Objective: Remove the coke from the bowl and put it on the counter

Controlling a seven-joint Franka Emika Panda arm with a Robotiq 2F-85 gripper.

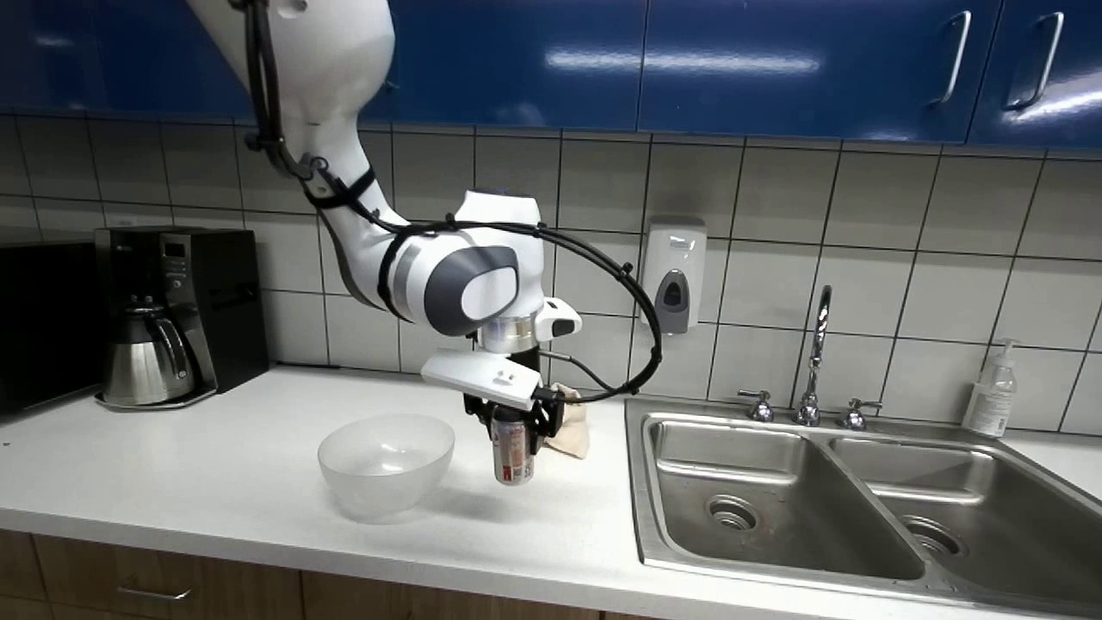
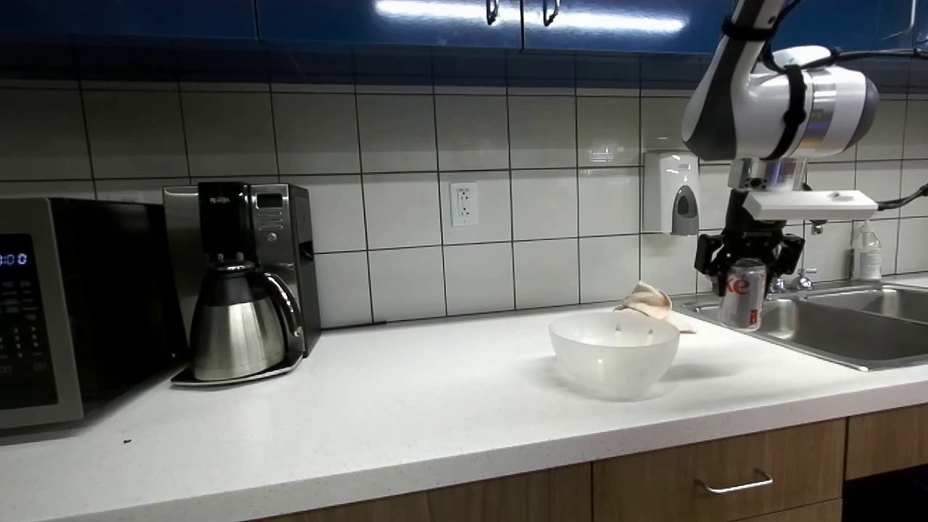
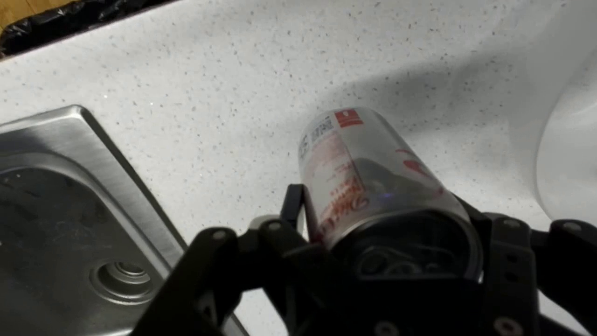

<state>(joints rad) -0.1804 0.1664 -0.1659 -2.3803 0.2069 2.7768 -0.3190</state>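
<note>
The coke is a silver and red can (image 1: 514,456), also visible in an exterior view (image 2: 744,299) and in the wrist view (image 3: 373,172). My gripper (image 1: 515,429) is shut around the upper part of the can, with one finger on each side (image 3: 383,205). The can hangs nearly upright, with its bottom above the white counter (image 1: 215,469). It is outside the frosted bowl (image 1: 383,482), between the bowl and the sink. The bowl stands on the counter in both exterior views (image 2: 615,366), and its edge shows at the right of the wrist view (image 3: 571,172).
A double steel sink (image 1: 641,491) lies on the far side of the can from the bowl. A beige cloth (image 2: 647,301) lies near the wall behind the gripper. A coffee maker (image 2: 239,319) and a microwave (image 2: 109,290) stand farther along the counter. A soap dispenser (image 1: 674,275) hangs on the wall.
</note>
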